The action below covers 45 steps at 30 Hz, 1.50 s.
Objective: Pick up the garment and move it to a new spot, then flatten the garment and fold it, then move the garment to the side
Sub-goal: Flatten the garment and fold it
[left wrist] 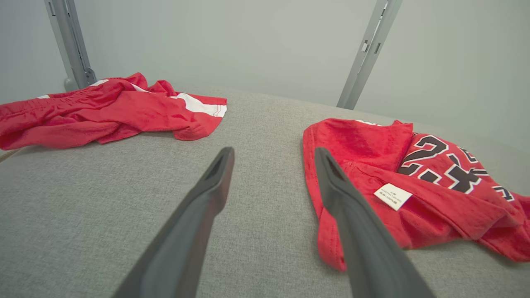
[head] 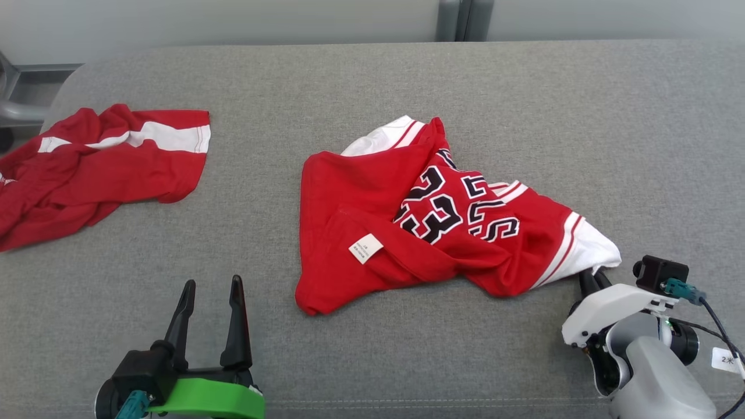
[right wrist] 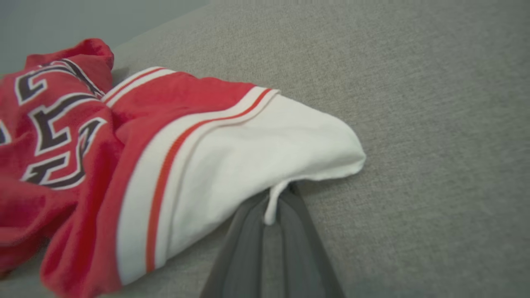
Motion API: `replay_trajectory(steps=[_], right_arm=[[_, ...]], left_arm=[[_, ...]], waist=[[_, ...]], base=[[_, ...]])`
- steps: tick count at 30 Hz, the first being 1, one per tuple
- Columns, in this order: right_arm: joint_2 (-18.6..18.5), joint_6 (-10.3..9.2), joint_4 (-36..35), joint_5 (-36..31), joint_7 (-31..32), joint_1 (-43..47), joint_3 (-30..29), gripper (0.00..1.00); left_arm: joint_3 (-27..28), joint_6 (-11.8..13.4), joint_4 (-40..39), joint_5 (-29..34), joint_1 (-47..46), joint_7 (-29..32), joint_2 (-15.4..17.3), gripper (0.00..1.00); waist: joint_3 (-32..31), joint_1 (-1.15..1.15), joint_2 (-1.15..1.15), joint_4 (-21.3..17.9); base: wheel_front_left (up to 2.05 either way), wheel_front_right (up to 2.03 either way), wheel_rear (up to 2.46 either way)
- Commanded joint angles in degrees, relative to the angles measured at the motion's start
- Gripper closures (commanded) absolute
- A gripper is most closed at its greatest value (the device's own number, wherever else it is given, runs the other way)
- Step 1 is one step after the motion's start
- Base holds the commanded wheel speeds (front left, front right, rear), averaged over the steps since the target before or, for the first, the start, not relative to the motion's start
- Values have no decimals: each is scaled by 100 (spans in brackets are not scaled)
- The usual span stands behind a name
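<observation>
Right wrist view: right fingers (right wrist: 294, 225) tight on white jersey (right wrist: 232, 157) corner; head view: left fingers (head: 236, 314) wide, empty, well away.

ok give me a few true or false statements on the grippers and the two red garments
The right gripper is shut on a white corner of the jersey. True.
The left gripper is open and holds nothing. True.
The jersey lies flat and smooth. False: it is crumpled and folded over itself.
The other red garment lies to the jersey's right. False: it lies to the robot's left of it.
The left gripper touches the jersey. False: it stands apart from it.
</observation>
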Motion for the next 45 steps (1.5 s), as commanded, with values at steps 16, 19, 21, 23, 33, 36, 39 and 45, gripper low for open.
replay_trajectory(steps=[16, 19, 21, 23, 33, 36, 39, 45], right_arm=[[-753, 0, -3567, 963, 1324, 1760, 270, 100], [-664, 0, -3864, 809, 1511, 1898, 59, 100], [-605, 0, -3966, 727, 1586, 1934, -25, 100], [-581, 0, -4002, 586, 1643, 1956, -57, 100], [-335, 0, -4012, 439, 1638, 1789, 61, 100], [-322, 0, -3983, 453, 1613, 1750, 133, 100], [-334, 0, -3939, 493, 1574, 1682, 213, 100], [-373, 0, -3866, 542, 1494, 1567, 362, 100]], left_arm=[[-361, -135, 95, -121, -299, -1, 11, 0], [-548, -180, 225, -177, -508, 41, 12, 0], [-664, -205, 348, -270, -652, 131, 12, 0], [-808, -234, 505, -339, -823, 268, 12, 0], [-1437, -130, 1691, -835, -1985, 1083, 13, 0], [-1568, -51, 2137, -1006, -2384, 1299, 14, 0], [-1652, 13, 2612, -1148, -2770, 1516, 14, 0], [-1720, 125, 3552, -1227, -3415, 1877, 15, 0]], waist=[[-50, 0, 0, -690], [-31, 0, 0, -746], [-15, 0, 0, -769], [6, 0, 0, -780], [129, 0, 0, -761], [178, 0, 0, -789], [235, 0, 0, -847], [366, 0, 0, -969]], base=[[0, 0, 0], [0, 0, 0], [0, 0, 0], [0, 0, 0], [0, 0, 0], [0, 0, 0], [0, 0, 0], [0, 0, 0]])
